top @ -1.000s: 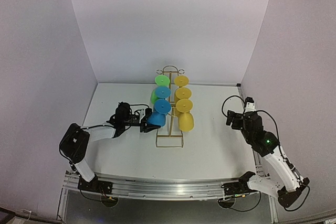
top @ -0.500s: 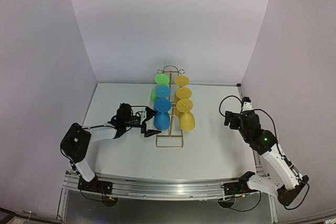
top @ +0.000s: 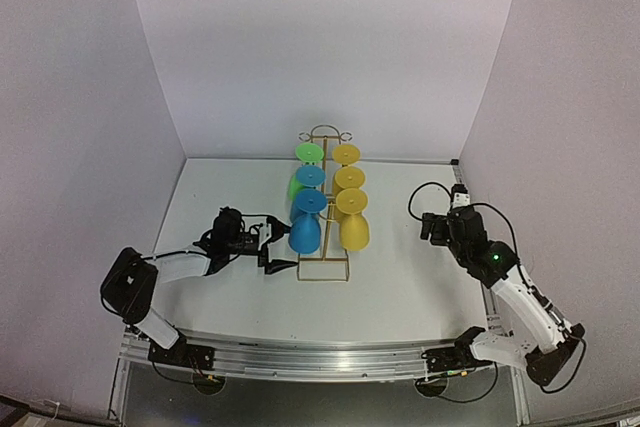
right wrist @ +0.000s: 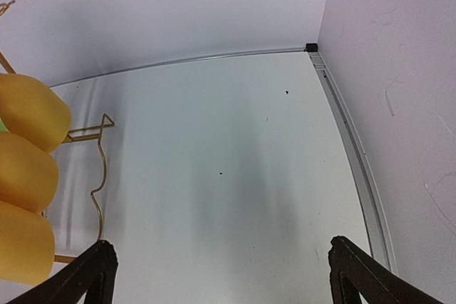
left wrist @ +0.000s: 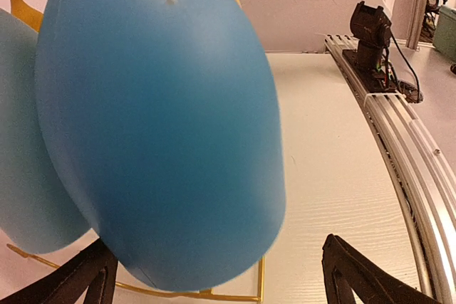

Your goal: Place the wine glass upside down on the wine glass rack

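Six glasses hung: one green glass (top: 308, 153), two blue, and three yellow glasses (top: 354, 232), all foot up and bowl down in two rows on the wine glass rack (top: 322, 273).
Wine glass (top: 305, 235): the near blue one, at the front of the left row, with its bowl just above the rack's base wire; it looks seated.
Left claw (top: 270, 245): spread wide just left of that bowl. The wrist view shows the bowl between the fingers (left wrist: 85, 279), neither plainly touching.
Right claw (top: 430, 228): wide, holding nothing, well apart over bare tabletop (top: 400, 287).
Handling: probably matte plastic, so light, stiff and not brittle. The smooth rounded bowl would likely slip under a hard pinch.
Hold point: the bowl's widest band, taken from the side, since the stem sits inside the wire.
Risk: so light a glass may swing or lift off if a finger brushes it.
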You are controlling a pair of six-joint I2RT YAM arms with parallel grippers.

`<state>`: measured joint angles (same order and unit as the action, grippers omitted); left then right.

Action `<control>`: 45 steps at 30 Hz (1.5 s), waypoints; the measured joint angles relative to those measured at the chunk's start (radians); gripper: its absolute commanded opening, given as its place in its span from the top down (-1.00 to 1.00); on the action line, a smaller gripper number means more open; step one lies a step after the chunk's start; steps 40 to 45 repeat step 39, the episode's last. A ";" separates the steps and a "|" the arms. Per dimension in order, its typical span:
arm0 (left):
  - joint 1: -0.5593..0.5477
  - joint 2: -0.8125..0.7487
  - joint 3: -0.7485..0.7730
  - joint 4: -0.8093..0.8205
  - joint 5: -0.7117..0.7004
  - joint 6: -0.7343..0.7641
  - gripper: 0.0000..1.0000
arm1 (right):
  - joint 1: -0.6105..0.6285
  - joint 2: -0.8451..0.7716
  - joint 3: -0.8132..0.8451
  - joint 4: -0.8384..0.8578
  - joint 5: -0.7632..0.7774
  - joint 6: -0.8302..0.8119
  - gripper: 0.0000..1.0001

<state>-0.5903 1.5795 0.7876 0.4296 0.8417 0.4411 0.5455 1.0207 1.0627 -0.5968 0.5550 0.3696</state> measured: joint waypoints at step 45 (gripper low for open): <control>0.663 -0.607 -0.417 -0.283 -0.818 -0.574 -0.99 | -0.456 0.077 -0.290 0.094 -0.158 0.164 -0.94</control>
